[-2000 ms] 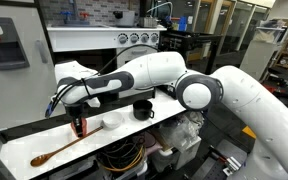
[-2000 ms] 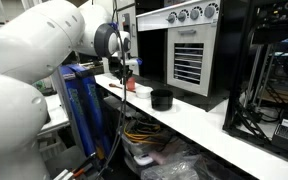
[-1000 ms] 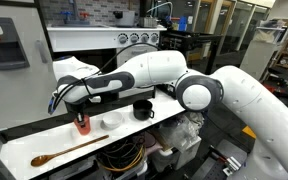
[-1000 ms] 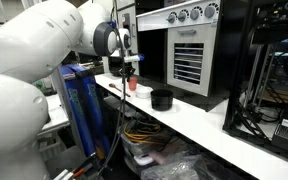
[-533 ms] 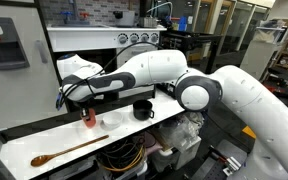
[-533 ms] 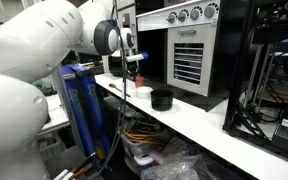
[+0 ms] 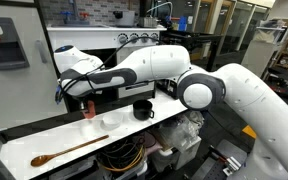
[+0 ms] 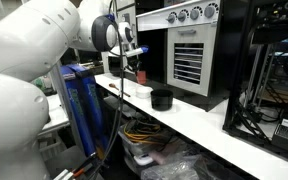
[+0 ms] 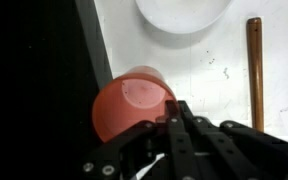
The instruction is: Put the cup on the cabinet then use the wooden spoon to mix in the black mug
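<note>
The small orange-red plastic cup (image 7: 87, 109) has been lifted off the white tabletop (image 7: 44, 140), clamped in the closed tool (image 7: 86, 101), toward the white-framed cabinet (image 7: 94, 38). Placement is judged not yet near; the long wooden spoon (image 7: 69, 151) has shifted slightly

Small white bowl (image 7: 111, 121) sat on white desk (image 7: 19, 148); steel knobbed oven (image 8: 187, 45) stood behind; cables (image 7: 126, 158) hung beneath.
</note>
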Controlling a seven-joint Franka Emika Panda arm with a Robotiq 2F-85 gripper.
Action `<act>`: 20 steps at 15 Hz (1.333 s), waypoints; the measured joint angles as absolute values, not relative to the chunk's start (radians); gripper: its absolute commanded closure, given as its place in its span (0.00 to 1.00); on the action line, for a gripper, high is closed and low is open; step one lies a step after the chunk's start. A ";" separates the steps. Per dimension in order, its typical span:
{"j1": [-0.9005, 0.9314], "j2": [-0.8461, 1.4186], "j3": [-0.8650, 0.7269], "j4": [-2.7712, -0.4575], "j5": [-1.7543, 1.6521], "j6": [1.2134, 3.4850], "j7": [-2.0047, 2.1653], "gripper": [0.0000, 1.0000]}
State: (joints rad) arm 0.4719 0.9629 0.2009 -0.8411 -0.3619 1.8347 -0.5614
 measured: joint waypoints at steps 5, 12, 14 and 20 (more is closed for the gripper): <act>0.501 0.898 0.190 -0.844 -0.417 1.824 -0.515 0.99; 0.470 0.837 0.173 -0.857 -0.431 1.831 -0.477 0.99; 0.448 0.828 0.174 -0.869 -0.429 1.853 -0.477 0.99; 0.388 0.817 0.183 -0.933 -0.415 1.975 -0.477 0.99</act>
State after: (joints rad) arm 0.3875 0.8167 0.1826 -0.9332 -0.4148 1.9755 -0.4774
